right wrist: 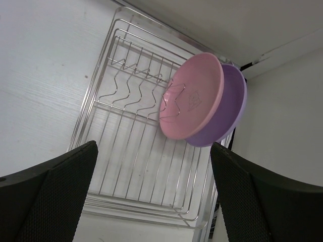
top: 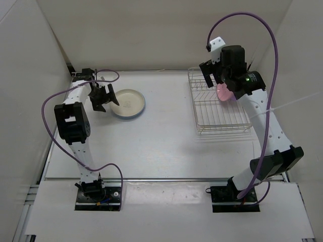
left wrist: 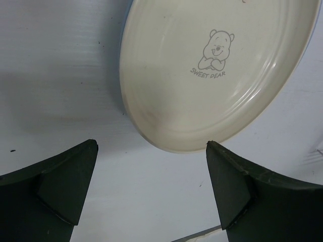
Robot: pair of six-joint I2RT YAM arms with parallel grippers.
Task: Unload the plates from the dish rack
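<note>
A cream-white plate (top: 128, 101) lies flat on a light blue plate (top: 132, 115) on the table at the back left. In the left wrist view the cream-white plate (left wrist: 217, 70) carries a bear print. My left gripper (top: 107, 100) is open and empty just left of this stack, its fingertips off the rim (left wrist: 151, 145). The dish rack (top: 218, 112) stands at the back right. A pink plate (right wrist: 194, 96) and a purple plate (right wrist: 233, 108) stand upright in it, against each other. My right gripper (top: 214, 79) hovers open and empty above the rack (right wrist: 154, 146).
White walls close in the table on the left, back and right. The rack (right wrist: 131, 166) stands close to the right wall. The pink plate (top: 223, 93) is partly hidden by my right arm in the top view.
</note>
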